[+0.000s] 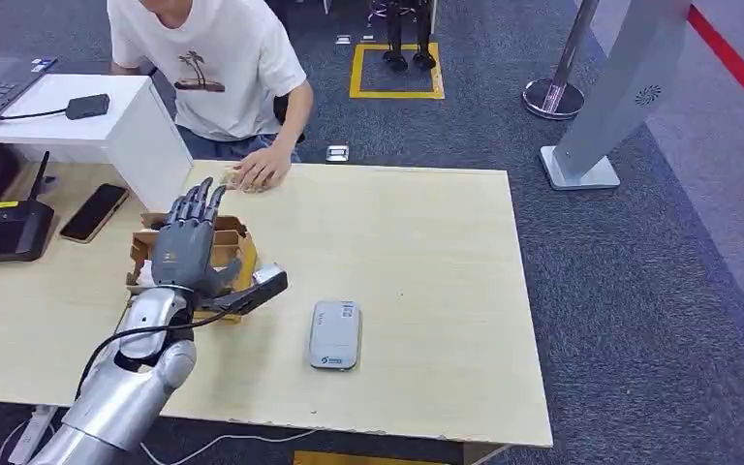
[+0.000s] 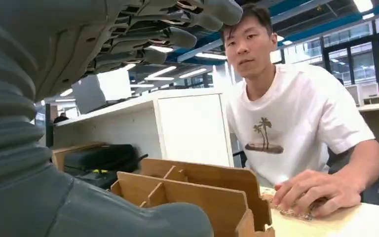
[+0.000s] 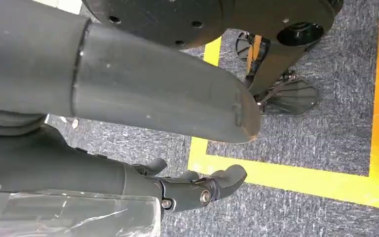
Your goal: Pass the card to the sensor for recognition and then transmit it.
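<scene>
My left hand [image 1: 186, 244] hovers over a wooden compartment box [image 1: 235, 242] near the table's left side, fingers stretched out and apart, holding nothing. In the left wrist view the fingers [image 2: 168, 29] spread above the wooden box [image 2: 202, 197], whose dividers stand upright; its contents are hidden. A white-grey sensor pad [image 1: 335, 334] lies flat on the table to the right of the box, apart from the hand. My right hand [image 3: 197, 190] hangs beside my body over the carpet, fingers loosely bent, with nothing in it.
A person in a white T-shirt [image 1: 218, 68] sits across the table, one hand [image 1: 260, 171] resting on the tabletop just beyond the box. A phone [image 1: 94, 211], a black router [image 1: 5, 232] and a white riser [image 1: 145, 136] stand at the left. The wooden table [image 1: 426, 262] stretches to the right.
</scene>
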